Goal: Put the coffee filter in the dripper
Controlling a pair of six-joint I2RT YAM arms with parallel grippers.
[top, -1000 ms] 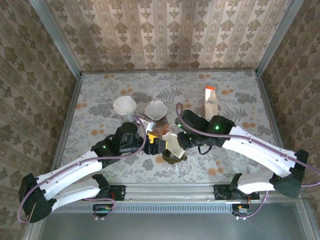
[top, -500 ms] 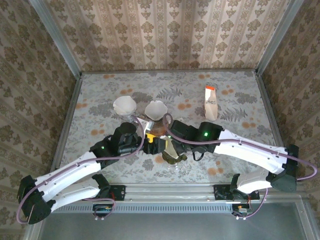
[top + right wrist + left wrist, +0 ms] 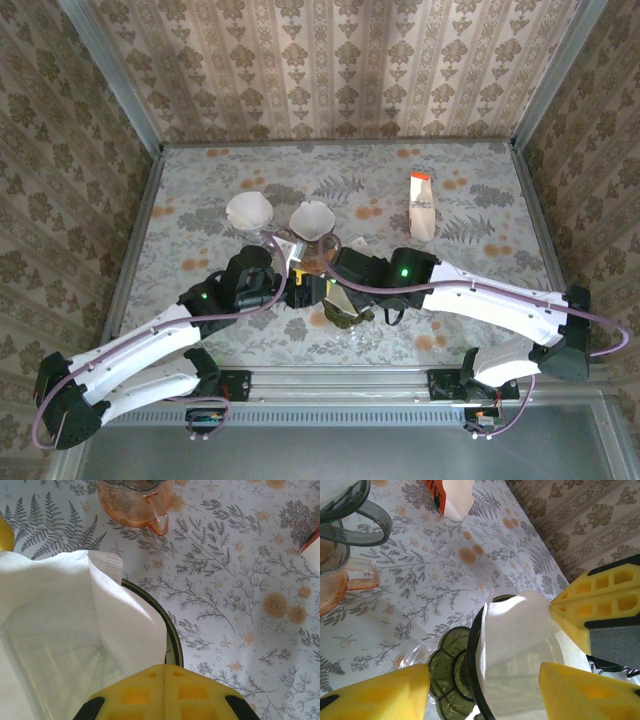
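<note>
over the near middle of the table [image 3: 480, 180], the right gripper [image 3: 164, 677] is clamped on the edge of the white coffee filter [image 3: 60, 630], its two yellow pads pressed together on the paper. the filter lies open inside the dripper [image 3: 173, 640], lining the dark ring, with part of its top edge standing above the rim. the left gripper [image 3: 482, 692] is spread wide, one yellow finger on each side of the dripper's green glass base [image 3: 447, 675]; whether they touch it i cannot tell.

a second ago the right arm reached in from farther right and held the filter as a pale sheet above the dripper. now its wrist has swung left over the ring, and from above little of the paper shows. the left arm has hardly moved.

just beyond the dripper stands a pink cup [image 3: 137, 500]. farther back are two more white paper cones [image 3: 250, 210] and, well apart to the right, a coffee packet [image 3: 421, 205].
</note>
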